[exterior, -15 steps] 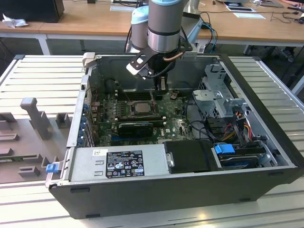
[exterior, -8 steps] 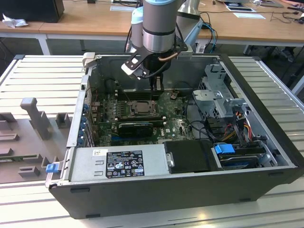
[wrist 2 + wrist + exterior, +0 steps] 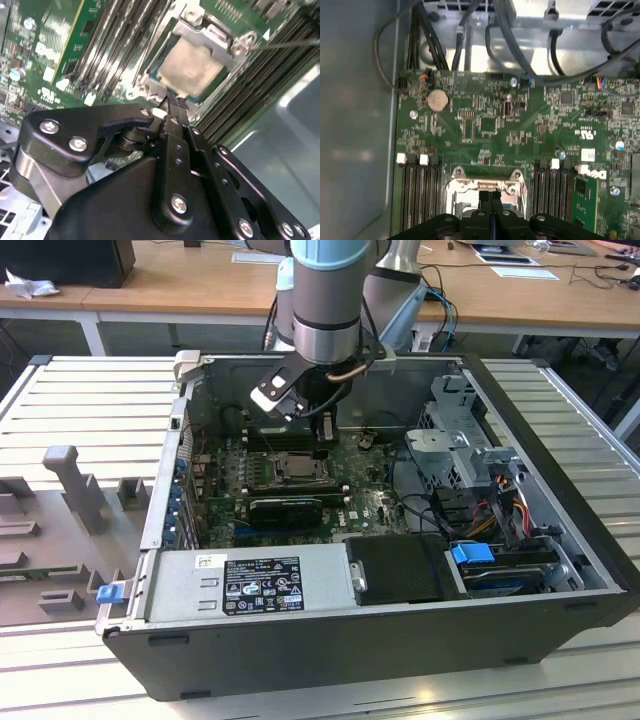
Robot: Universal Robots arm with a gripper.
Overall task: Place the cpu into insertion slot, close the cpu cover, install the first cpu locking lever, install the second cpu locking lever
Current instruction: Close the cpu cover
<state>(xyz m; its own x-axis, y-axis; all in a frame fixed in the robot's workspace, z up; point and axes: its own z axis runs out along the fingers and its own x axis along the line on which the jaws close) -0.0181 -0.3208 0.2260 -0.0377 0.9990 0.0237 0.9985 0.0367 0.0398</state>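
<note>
From my station I see the gripper (image 3: 322, 428) lowered into the open computer case (image 3: 560, 470), right at the edge of the insertion slot (image 3: 298, 469). In both wrist views its two fingers are pressed together with nothing between them, and the gripper's tip (image 3: 175, 98) touches or nearly touches the slot's rim; I cannot tell which.

The cpu (image 3: 192, 65) sits inside the insertion slot with its silvery face up. The cpu cover (image 3: 207, 34) lies down around it, the face showing through the cut-out middle. In the first wrist view I see the same silver cover (image 3: 485, 186) just past the closed gripper (image 3: 490, 196). A thin metal lever rod (image 3: 290, 44) runs out from one corner of the slot.

Rows of memory slots (image 3: 417, 195) flank the insertion slot on two sides of the green motherboard (image 3: 490, 125). A coin battery (image 3: 438, 100) lies well apart from the slot. In the exterior view a long black finned card (image 3: 285, 508) lies just beside the slot, between it and the power supply (image 3: 250, 585).
</note>
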